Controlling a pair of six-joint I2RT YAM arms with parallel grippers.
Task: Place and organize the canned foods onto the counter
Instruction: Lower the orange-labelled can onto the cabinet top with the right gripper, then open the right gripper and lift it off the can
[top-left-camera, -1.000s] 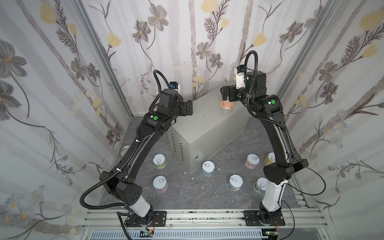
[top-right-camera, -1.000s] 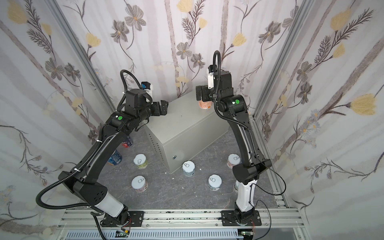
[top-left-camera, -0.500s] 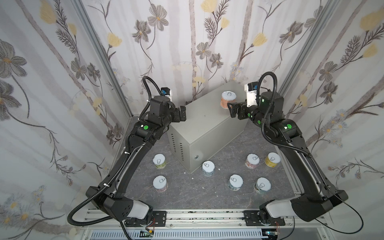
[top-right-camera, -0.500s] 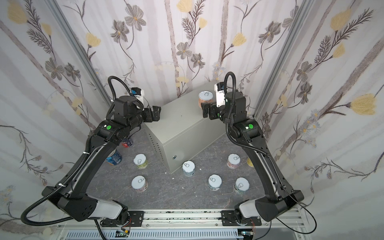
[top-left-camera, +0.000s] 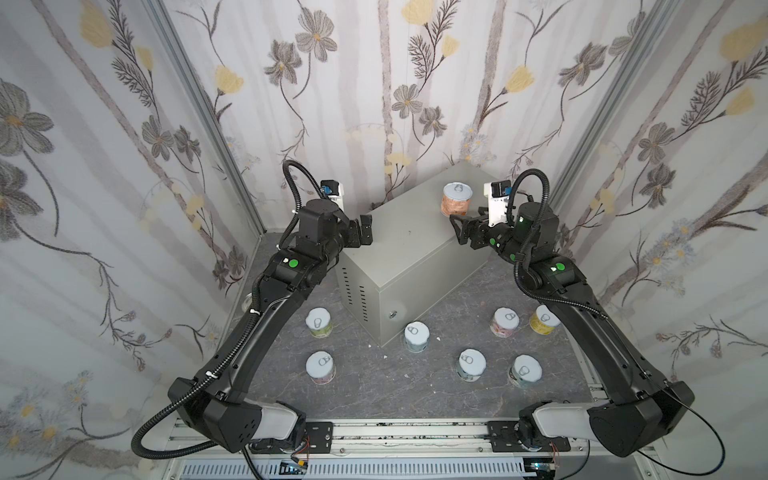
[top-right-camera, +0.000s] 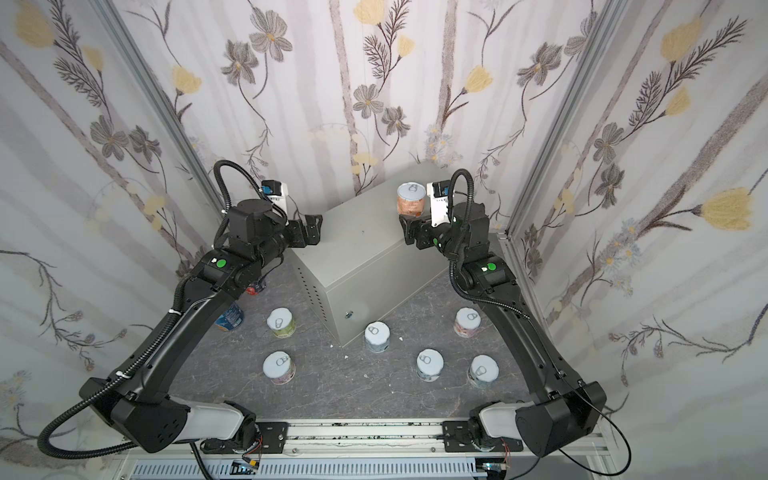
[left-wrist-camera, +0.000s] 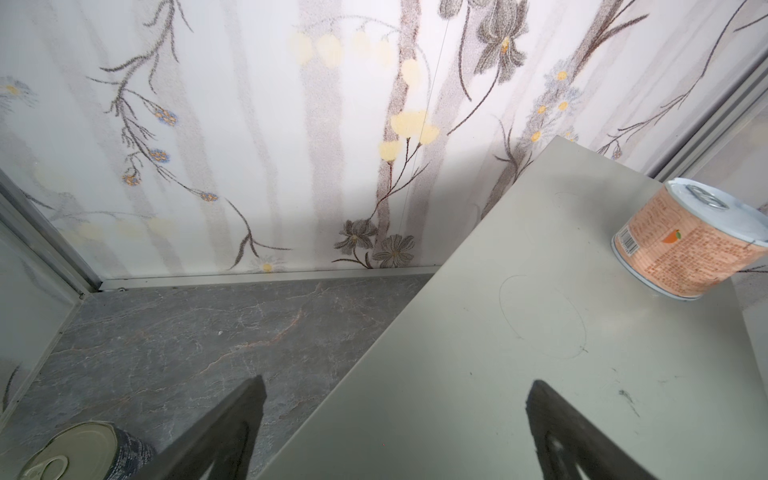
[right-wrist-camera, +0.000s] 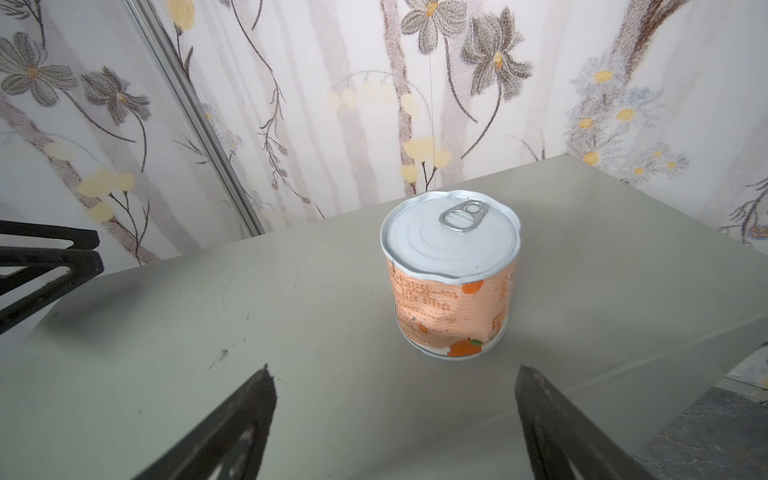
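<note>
1. My left claw (top-left-camera: 366, 231) gapes wide and empty, straddling the counter's (top-left-camera: 415, 253) left edge.
2. The blue can (top-right-camera: 229, 318) on the floor shows in a top view, half hidden by my left arm.
3. The orange can (right-wrist-camera: 451, 282) stands upright near the counter's far end.
4. My right claw (right-wrist-camera: 395, 374) is released, just short of it, touching nothing.

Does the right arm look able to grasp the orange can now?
Likely yes: the orange can stands upright on the counter just ahead of the right gripper, jaws open, nothing between.
</note>
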